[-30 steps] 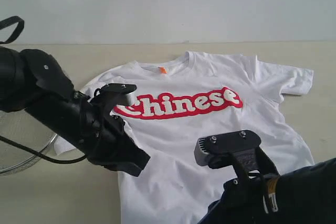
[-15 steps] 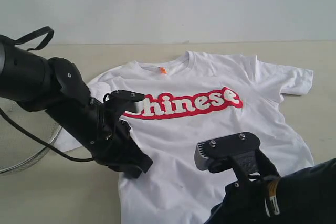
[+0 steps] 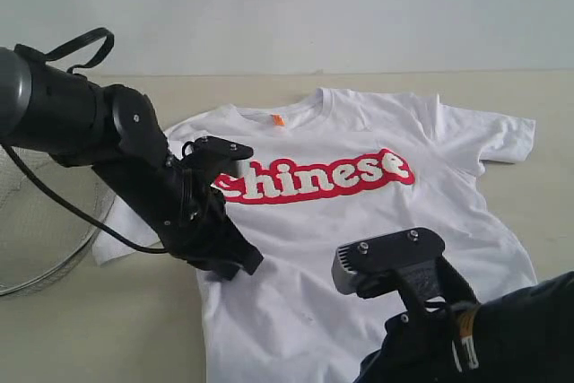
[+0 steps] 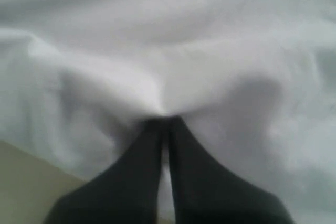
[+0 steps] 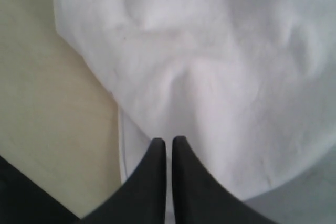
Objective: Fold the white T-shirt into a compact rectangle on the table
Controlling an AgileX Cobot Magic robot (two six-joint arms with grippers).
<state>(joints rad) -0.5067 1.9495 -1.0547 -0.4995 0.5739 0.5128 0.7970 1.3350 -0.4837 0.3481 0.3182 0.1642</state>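
The white T-shirt (image 3: 359,221) lies flat on the desk (image 3: 117,338), print up, approx centre-right. Long axis runs far-to-near: collar twd the back wall, hem twd the camera, w/ lettering slanting up to the right. Left claw (image 4: 164,119) is pressed together, pinching bunched cloth at the shirt's left side below the sleeve. Right claw (image 5: 169,140) is likewise pressed together, hovering empty over the hem area.

Exterior view raised at hem end, facing collar, 2 wrist views close above the same white T-shirt (image 3: 359,221)
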